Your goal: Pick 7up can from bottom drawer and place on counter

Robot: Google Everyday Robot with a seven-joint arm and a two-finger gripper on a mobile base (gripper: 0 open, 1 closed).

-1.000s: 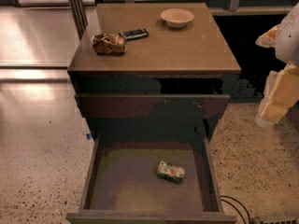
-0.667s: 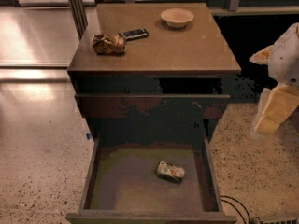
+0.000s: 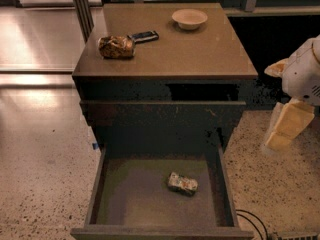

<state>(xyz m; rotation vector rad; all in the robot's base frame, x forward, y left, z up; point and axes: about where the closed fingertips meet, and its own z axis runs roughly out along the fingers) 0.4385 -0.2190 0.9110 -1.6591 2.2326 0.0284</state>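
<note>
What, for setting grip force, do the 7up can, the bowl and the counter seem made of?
7up can: thin metal, likely aluminium, going by silvery glints; it lies in the bottom drawer. Bowl: pale, matte, perhaps ceramic or plastic. Counter: brown matte laminate or wood, no glare. The gripper hangs right of the cabinet.

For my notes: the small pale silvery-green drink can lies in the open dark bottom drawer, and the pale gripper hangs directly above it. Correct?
Not quite. The camera view shows the pale gripper beside the dark cabinet, to its right, outside the bottom drawer. The silvery-green can does lie in that open drawer.
</note>
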